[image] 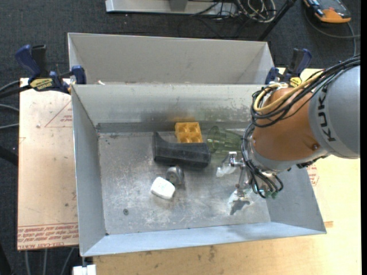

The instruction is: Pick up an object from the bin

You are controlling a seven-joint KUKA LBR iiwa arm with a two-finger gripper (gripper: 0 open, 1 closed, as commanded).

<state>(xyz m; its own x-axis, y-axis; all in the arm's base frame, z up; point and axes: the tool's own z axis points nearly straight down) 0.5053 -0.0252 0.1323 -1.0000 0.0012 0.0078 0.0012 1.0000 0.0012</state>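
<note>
The grey bin (86, 153) holds five things, one of each kind. A dark oblong block (180, 152) lies long axis left-right, left of and farther than the gripper (237, 202). A yellow studded brick (188, 132) touches its far side. A green translucent piece (221, 139) lies right of the block. A white lump (163, 188) and a small grey metal piece (175, 173) lie just near of the block. The gripper hangs above bare floor at the near right, nothing visibly in it. Its opening cannot be told.

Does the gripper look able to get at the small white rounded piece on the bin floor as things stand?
Probably yes: the gripper and the small white rounded piece have bare floor between them; only a small metal cylinder sits beside it.
</note>
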